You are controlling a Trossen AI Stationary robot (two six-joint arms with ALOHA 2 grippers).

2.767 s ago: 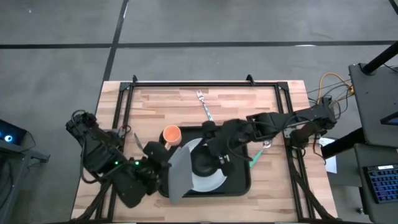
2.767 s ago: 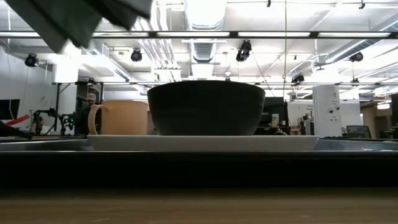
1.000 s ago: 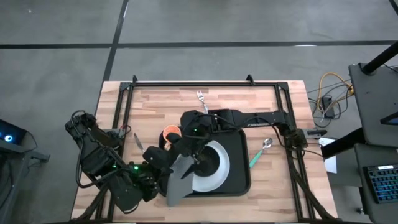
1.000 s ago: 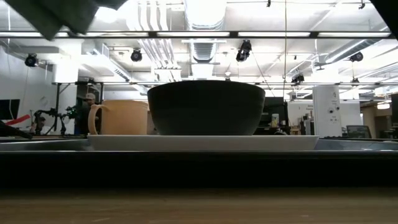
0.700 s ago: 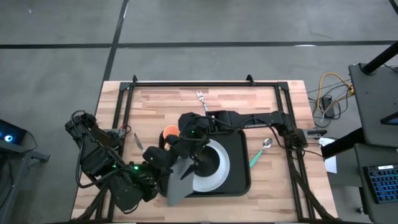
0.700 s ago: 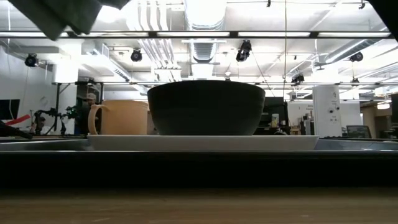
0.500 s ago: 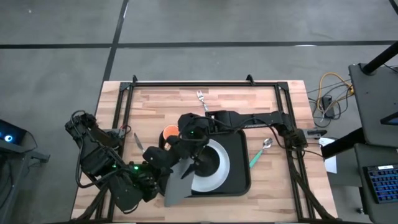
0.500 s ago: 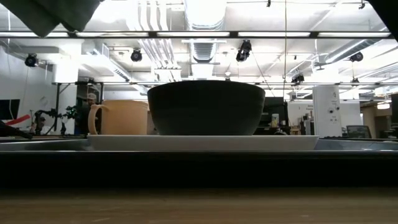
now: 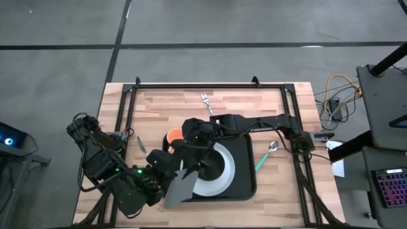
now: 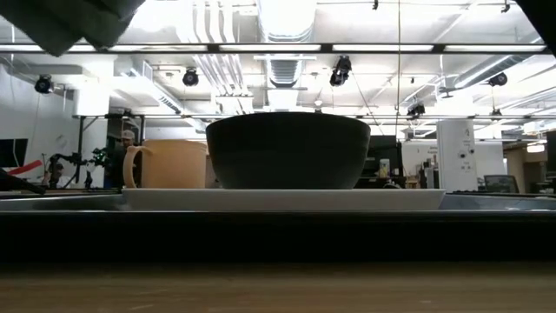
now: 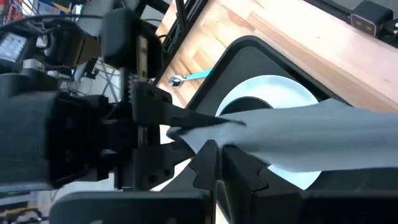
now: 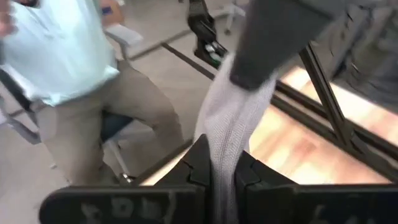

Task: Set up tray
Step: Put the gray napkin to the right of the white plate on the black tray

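Observation:
A grey napkin (image 9: 177,188) hangs in the air over the near left part of the black tray (image 9: 245,166). Both grippers are shut on it close together: my left gripper (image 9: 169,169) comes from the near left, my right gripper (image 9: 186,158) from the far right. On the tray stands a white plate (image 9: 224,173) with a black bowl (image 9: 213,166) on it. In the low view only a napkin corner (image 10: 74,22) shows, top left, high above the bowl (image 10: 287,149). My left gripper pinches the napkin's upper part (image 11: 225,138) between its two fingers, and the cloth runs away from them in a broad band clear of the tray. My right gripper pinches a bunched fold of the napkin (image 12: 224,146) close to where the left one holds it; its fingers slant down from the far right.
An orange cup (image 9: 173,135) stands at the tray's far left corner, close under my right arm. A fork (image 9: 208,106) lies on the wood farther back, and a teal-handled spoon (image 9: 266,154) right of the tray. A seated person (image 12: 68,81) is beyond the table.
My right gripper has shut on the napkin next to my left gripper, dipping slightly. The napkin's hanging lower end has swung a little toward the table's near left and looks broader now. My left arm has kept still.

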